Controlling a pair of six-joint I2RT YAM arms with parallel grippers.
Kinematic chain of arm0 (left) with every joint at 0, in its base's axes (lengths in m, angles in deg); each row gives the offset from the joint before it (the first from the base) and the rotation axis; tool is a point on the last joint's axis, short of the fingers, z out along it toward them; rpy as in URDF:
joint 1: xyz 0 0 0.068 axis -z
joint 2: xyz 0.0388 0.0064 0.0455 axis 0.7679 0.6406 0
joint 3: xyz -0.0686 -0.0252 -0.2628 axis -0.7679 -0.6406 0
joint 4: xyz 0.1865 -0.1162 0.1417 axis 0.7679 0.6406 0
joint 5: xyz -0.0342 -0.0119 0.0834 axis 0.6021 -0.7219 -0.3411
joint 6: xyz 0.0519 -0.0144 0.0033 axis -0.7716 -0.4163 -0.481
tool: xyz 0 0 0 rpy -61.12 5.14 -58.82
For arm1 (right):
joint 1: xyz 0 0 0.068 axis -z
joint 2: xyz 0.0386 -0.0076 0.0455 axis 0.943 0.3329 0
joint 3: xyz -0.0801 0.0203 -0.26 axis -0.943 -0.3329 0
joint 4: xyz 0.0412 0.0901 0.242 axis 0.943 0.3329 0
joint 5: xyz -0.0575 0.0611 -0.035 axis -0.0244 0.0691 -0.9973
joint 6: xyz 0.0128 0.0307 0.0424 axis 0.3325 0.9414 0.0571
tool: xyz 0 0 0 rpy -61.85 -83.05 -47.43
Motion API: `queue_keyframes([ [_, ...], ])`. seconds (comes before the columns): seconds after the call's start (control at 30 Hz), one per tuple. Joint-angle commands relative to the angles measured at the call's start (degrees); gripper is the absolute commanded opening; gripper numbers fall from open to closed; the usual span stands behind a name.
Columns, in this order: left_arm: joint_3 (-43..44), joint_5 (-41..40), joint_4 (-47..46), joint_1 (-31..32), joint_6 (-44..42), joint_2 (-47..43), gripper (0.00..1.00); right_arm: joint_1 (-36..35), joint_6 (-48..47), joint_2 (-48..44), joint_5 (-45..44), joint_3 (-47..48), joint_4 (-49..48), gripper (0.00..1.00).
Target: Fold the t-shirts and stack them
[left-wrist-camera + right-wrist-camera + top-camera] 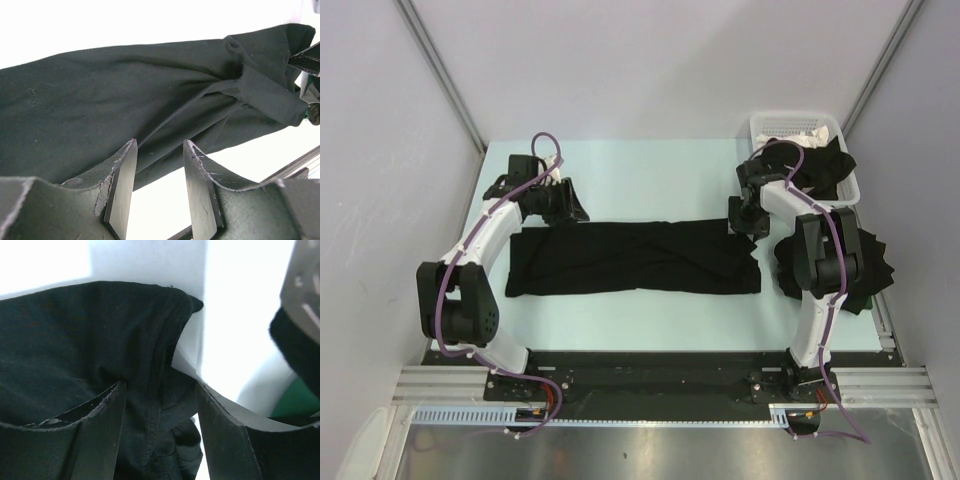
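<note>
The shirt [630, 258] lies flat on the table [650, 180] as a long black band, already folded lengthwise, stretching away to the left from below the basket [775, 125]. Its end nearest the basket looks bunched and creased; the end farthest from the basket is squarer.

The right gripper [745, 218] sits at the band's end nearest the basket, on the far corner. From its wrist camera the right gripper [160, 387] has its jaws spread wide, with a seamed edge of cloth lying in the gap, and nothing is pinched.

The left gripper [570, 208] is over the band's far edge, well in from the corner farthest from the basket. Up close, the left gripper [160, 145] also has its jaws apart, with bare table showing between them and the shirt's edge just beyond the tips.

So this looks like the set-up for the next fold, only the right arm lined up on a far corner and neither arm gripping. The next move calls for the right gripper to close on every layer at its corner. The crumpled end by the basket may give only a partial hold.

More black cloth [820, 165] spills over the basket's rim, and a black heap [865, 265] lies just on the near side of the basket, beside the right arm. Whether that heap is folded I cannot tell.
</note>
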Motion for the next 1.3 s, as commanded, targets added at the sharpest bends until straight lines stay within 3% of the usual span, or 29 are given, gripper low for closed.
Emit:
queue_keyframes([
  [0.0, 0.1, 1.2, -1.3, 0.4, 0.6, -0.8, 0.47, 1.4, -0.6, -0.7, 0.2, -2.0, 1.2, 0.62],
  [0.33, -0.7, 1.0, -1.6, 0.4, 1.3, -1.7, 0.48, 1.1, -0.1, 0.0, 2.6, -3.9, 0.0, 0.6],
  [0.57, -1.0, 0.7, -1.4, 0.3, 1.5, -2.2, 0.48, 1.3, 0.1, 2.0, 3.9, -3.9, -0.2, 0.53],
  [0.67, -1.2, 0.5, -1.6, 0.4, 1.6, -2.6, 0.48, 1.3, 0.3, 2.2, 4.6, -3.9, -0.3, 0.46],
  [0.83, -1.0, 0.3, -1.6, 0.4, 1.6, -3.0, 0.48, 1.4, 0.2, 2.4, 4.8, -3.9, -0.8, 0.22],
  [0.97, -1.0, 0.3, -1.6, 0.4, 1.7, -3.1, 0.48, 1.4, 0.3, 2.5, 5.1, -3.9, -1.5, 0.1],
  [1.27, -0.9, 0.2, -1.2, 0.4, 1.7, -3.7, 0.47, 1.4, -0.6, 2.1, 4.5, -2.6, -4.4, 0.0],
])
